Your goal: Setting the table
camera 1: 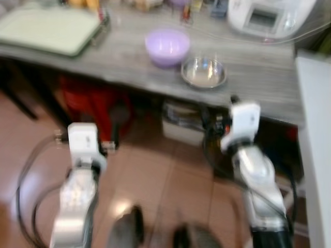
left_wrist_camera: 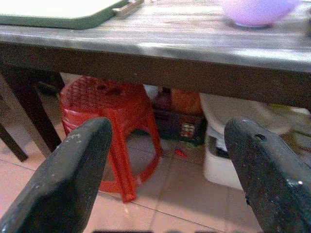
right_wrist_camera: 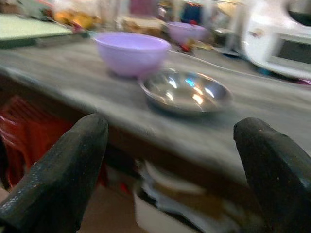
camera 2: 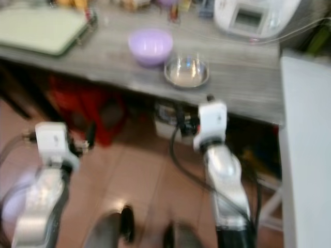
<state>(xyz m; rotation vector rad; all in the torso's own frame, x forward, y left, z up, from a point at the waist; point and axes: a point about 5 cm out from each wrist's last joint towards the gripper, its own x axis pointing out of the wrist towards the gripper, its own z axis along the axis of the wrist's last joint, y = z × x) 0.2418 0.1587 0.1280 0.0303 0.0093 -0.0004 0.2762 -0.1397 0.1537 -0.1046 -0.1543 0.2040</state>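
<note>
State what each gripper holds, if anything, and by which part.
Nothing is held. The left gripper and right gripper are both open and empty, short of the table.

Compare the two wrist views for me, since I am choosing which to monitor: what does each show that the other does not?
Left wrist view alone: something orange in a crate under the table. Right wrist view alone: a steel bowl and a white rice cooker. Both: the grey wooden table, the purple bowl, the red plastic stool, the green tray, and each tool's open black fingers.
</note>
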